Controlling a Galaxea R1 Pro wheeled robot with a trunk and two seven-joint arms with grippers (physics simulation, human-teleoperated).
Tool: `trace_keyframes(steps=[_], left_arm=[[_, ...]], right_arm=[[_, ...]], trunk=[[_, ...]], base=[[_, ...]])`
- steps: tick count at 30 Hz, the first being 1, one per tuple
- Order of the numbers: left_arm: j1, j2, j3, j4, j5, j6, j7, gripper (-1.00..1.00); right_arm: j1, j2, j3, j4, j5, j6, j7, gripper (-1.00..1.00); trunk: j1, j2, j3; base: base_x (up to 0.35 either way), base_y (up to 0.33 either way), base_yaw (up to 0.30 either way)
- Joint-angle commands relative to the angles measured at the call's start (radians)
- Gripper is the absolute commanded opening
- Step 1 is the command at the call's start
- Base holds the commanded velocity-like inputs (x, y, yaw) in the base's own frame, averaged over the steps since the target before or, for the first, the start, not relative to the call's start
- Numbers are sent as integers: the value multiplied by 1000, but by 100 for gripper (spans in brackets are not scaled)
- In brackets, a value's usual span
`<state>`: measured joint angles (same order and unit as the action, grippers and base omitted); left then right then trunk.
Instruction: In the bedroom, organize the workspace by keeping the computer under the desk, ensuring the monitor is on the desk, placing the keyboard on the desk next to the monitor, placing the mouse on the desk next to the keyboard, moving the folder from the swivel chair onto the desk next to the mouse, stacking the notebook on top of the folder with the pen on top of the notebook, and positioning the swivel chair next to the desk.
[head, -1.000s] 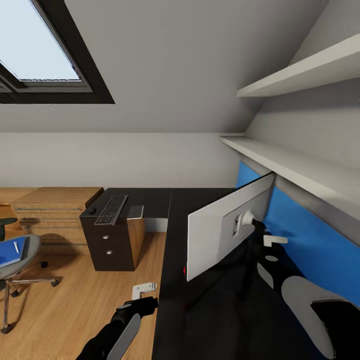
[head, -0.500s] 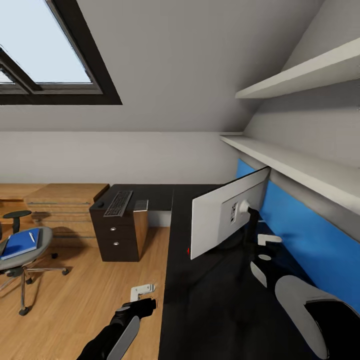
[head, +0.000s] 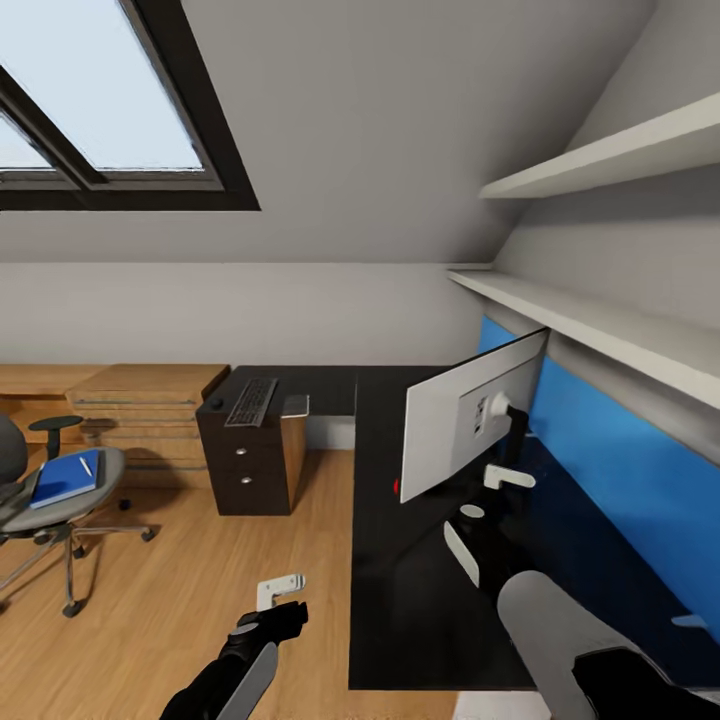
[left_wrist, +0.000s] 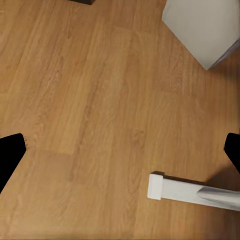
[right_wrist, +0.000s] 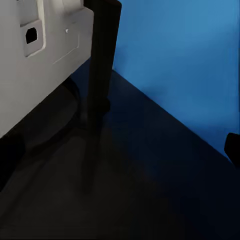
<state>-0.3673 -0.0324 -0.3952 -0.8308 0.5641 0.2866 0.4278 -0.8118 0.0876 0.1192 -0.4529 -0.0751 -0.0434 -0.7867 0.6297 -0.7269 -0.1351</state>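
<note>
Monitor (head: 470, 415), wide, pale-backed, stands on the matt black desk (head: 400, 590) facing away from the blue wall; right end effector (head: 495, 480) hovers released behind its stem, apparently to turn it.

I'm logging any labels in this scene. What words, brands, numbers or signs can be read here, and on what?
None can be read.
The monitor has a small dark mark on its grey back, beside the stem mount: too small and blurred to read.
The keyboard keys show no readable legends.
The folder cover is plain blue.
</note>
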Motion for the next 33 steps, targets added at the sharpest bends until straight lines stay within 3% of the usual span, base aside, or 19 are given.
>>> trace_keyframes(steps=[1, 4, 8, 9, 13, 15, 21, 33], left_arm=[[-1, 1, -4, -1, 8, 2, 8, 100], [-1, 0, -4, -1, 8, 2, 8, 100], [-1, 0, -6, 0, 8, 2, 7, 100], [-1, 0, -6, -1, 7, 2, 6, 100], [-1, 0, -8, -1, 4, 2, 6, 100], [-1, 0, -9, -1, 4, 2, 6, 100], [-1, 0, -10, -1, 3, 1, 5, 100], [-1, 0, -9, -1, 5, 0, 2, 100]], right_arm=[[12, 0, 7, -25, -7, 9, -7, 100], [122, 1, 7, -232, -3, 85, -12, 100], [224, 0, 26, -423, -2, 179, -2, 100], [264, 0, 91, -487, -2, 214, 10, 100], [281, 0, 184, -511, -4, 228, 17, 100], [283, -1, 205, -512, -5, 228, 23, 100], [291, -6, 216, -512, -2, 228, 50, 100], [292, -8, 216, -511, 0, 227, 53, 100]], trunk=[[0, -2, -2], [0, -2, -2], [0, -2, -2], [0, -2, -2], [0, -2, -2], [0, -2, -2], [0, -2, -2], [0, -2, -2]], base=[[-60, 163, 0], [-33, 157, 0], [-9, 233, 0], [71, 306, 0], [186, 260, 0], [300, 151, 0], [287, 87, 0], [114, 35, 0]])
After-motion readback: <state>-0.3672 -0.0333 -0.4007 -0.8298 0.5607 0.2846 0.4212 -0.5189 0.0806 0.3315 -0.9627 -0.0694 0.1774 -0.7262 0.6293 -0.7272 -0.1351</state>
